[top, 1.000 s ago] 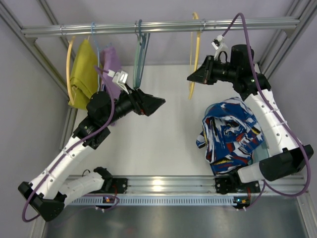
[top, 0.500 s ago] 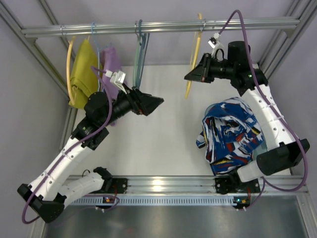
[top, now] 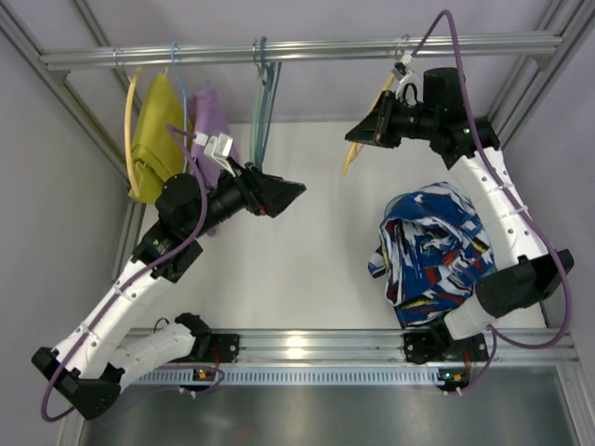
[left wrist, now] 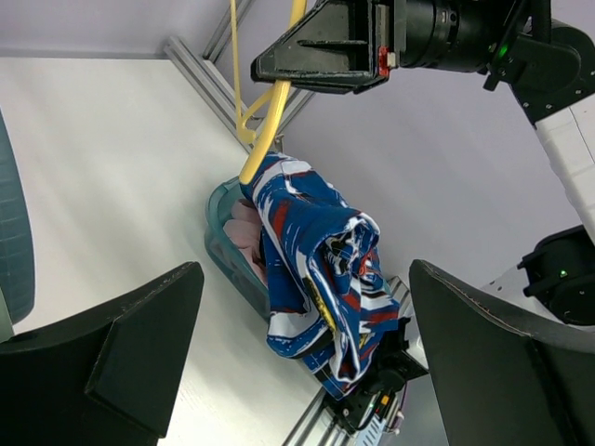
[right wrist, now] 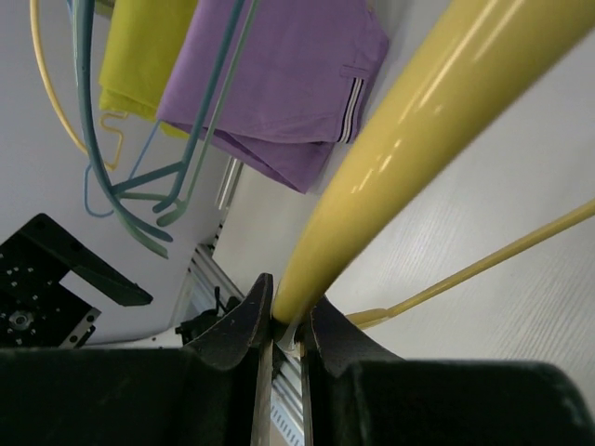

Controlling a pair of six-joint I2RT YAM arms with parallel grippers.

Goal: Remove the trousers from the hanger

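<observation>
Right wrist view: the right gripper (right wrist: 286, 321) pinches the yellow hanger (right wrist: 400, 139) between nearly closed fingers. Below it, beside its own arm, the trousers (top: 432, 255) lie heaped, off the hanger. Farther left, the left gripper (top: 296, 190) gapes wide, empty.

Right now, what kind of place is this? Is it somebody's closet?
Probably a robot lab bench set up like a closet: a metal rail holds hangers with clothes, two robot arms are bolted to the white table's edge, and bare aluminium framing surrounds everything.
</observation>
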